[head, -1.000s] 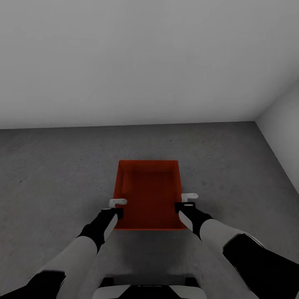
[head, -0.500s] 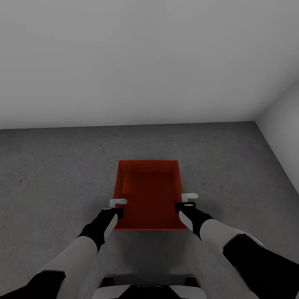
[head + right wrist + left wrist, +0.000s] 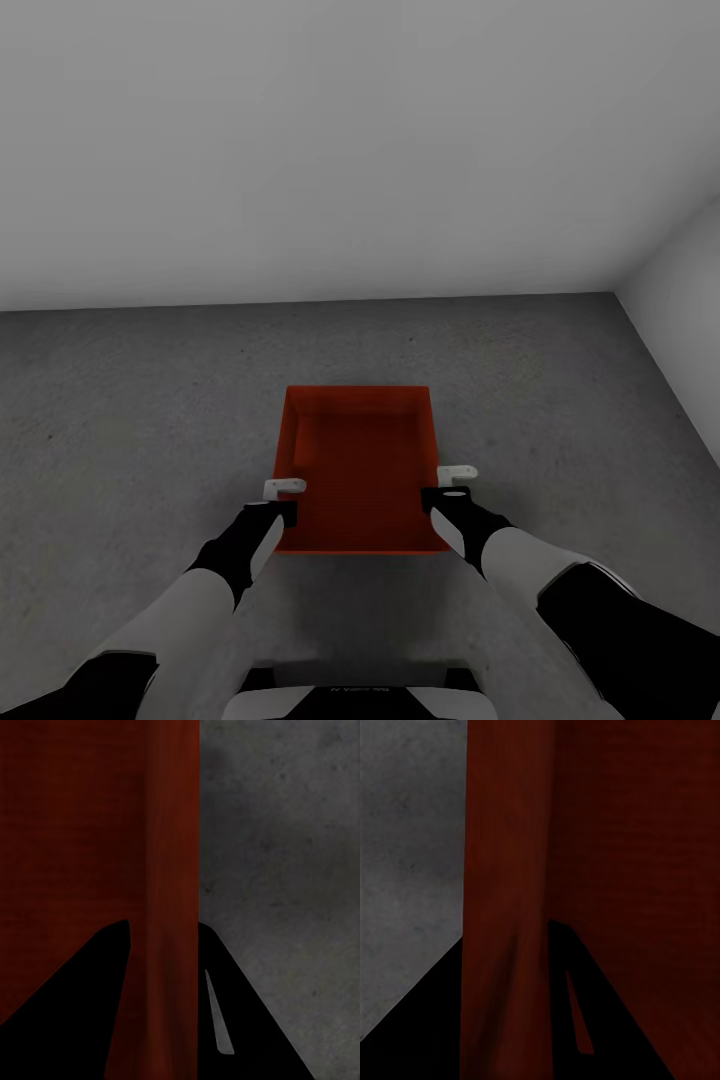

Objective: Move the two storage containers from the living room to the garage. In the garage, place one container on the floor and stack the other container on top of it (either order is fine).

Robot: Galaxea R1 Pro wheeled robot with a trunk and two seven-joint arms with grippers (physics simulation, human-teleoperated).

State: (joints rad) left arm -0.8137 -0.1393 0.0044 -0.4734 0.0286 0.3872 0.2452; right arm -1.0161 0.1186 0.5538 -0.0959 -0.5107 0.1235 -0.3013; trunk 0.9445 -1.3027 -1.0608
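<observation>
One orange-red storage container (image 3: 360,470) lies lengthwise in front of me over the dark grey concrete floor (image 3: 130,420) of the garage. It is lidless and its inside looks empty. My left gripper (image 3: 283,490) is shut on its left side wall and my right gripper (image 3: 452,478) on its right side wall. In the left wrist view the red wall (image 3: 506,870) runs between the two dark fingers of the left gripper (image 3: 506,934). The right wrist view shows the other wall (image 3: 172,832) pinched in the right gripper (image 3: 163,926). Whether the bin touches the floor, I cannot tell.
A plain white-grey wall (image 3: 350,150) rises beyond the bin, and a second wall (image 3: 680,300) closes the corner at the right. Open concrete spreads to the left and ahead of the bin.
</observation>
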